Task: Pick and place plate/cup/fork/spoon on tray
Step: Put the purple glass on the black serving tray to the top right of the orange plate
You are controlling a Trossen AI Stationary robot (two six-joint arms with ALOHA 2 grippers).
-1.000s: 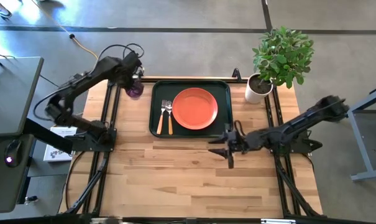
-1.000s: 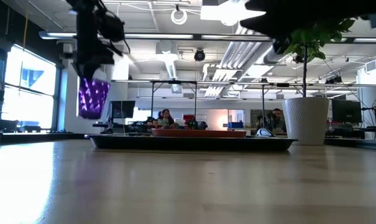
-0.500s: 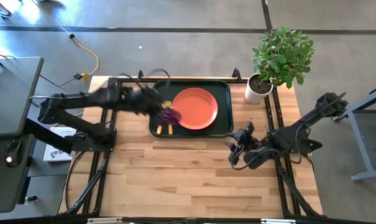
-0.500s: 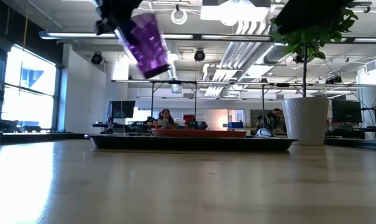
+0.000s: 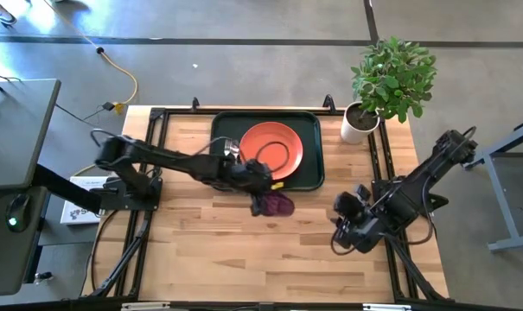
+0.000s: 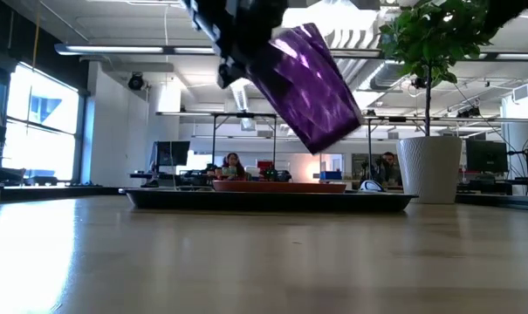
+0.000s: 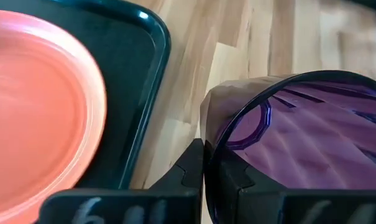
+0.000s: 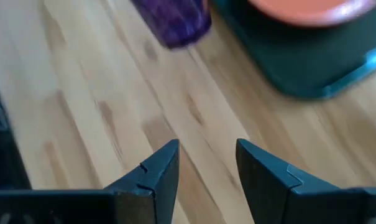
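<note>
My left gripper [image 5: 259,188] is shut on the purple cup [image 5: 275,204], which hangs above the bare wood just near of the tray's near rim. The cup also shows high in the low view [image 6: 312,87]. The dark tray [image 5: 309,130] lies at the table's far middle with the orange plate [image 5: 274,142] flat on it. The silver ends of the fork and spoon [image 5: 231,149] show on the tray's left part; my left arm hides their handles. My right gripper [image 5: 347,226] is open and empty over the table's near right. My left gripper holds the cup by its rim [image 7: 207,146], one finger outside the wall [image 7: 189,167] and one inside, seen through the purple plastic [image 7: 232,180]. The cup is lifted clear of the table and tilted, its base [image 6: 333,131] lower than the fingers and toward the table's right.
A white pot [image 5: 359,123] with a green plant stands at the far right corner, beside the tray. Bare wood lies between the tray and the table's near edge [image 5: 244,259]. People and desks show in the room beyond the table [image 6: 233,161].
My left gripper has carried the cup from the tray's far left corner across the tray toward the table's right and near edges. The cup has tipped from hanging upright to tilted. My right gripper has drawn back toward the near right.
</note>
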